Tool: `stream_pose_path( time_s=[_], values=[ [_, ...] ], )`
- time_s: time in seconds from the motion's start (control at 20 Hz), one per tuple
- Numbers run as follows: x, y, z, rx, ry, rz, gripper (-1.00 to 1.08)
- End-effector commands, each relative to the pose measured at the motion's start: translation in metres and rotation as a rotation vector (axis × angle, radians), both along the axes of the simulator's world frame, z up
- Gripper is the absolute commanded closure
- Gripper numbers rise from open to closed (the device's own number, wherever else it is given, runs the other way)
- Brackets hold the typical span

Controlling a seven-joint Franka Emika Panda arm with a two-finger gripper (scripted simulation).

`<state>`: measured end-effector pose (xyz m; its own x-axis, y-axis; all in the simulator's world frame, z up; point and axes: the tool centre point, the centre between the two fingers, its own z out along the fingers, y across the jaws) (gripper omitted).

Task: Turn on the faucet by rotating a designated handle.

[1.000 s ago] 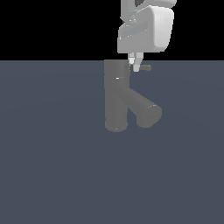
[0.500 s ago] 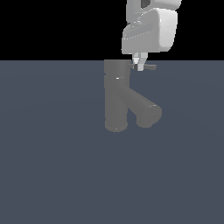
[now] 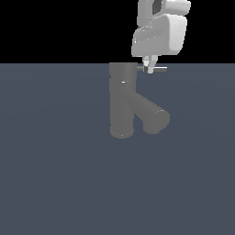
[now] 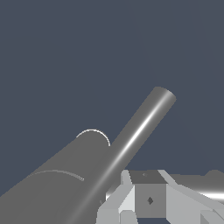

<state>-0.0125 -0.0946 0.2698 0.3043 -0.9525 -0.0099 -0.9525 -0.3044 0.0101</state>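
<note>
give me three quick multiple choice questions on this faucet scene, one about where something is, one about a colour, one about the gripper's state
1. Where does the handle leave the faucet?
A. from the base
B. from the top section, toward the exterior view's right
C. from the end of the spout

2. What colour is the faucet body?
A. matte grey
B. bright red
C. gold

3. Where is the gripper now?
A. resting on the floor far from the faucet
B. wrapped around the spout
C. down at the handle, beside the faucet's top

Answers:
1. B: the handle is a thin rod sticking out sideways from the top of the faucet.
2. A: the upright cylinder and the spout are both dull grey.
3. C: the gripper hangs with its fingertips at the rod; whether it is clamped cannot be told.
</note>
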Motion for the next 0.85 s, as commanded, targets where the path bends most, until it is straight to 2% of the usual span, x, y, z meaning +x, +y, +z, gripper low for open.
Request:
stream_pose_path(
  time_s=[0.0,0.8],
  values=[
    [0.01,-0.017,0.0,-0.004,-0.011,-0.022,1.08],
    [0.047,-0.049,0.0,-0.006,-0.012,-0.045,1.08]
  ],
)
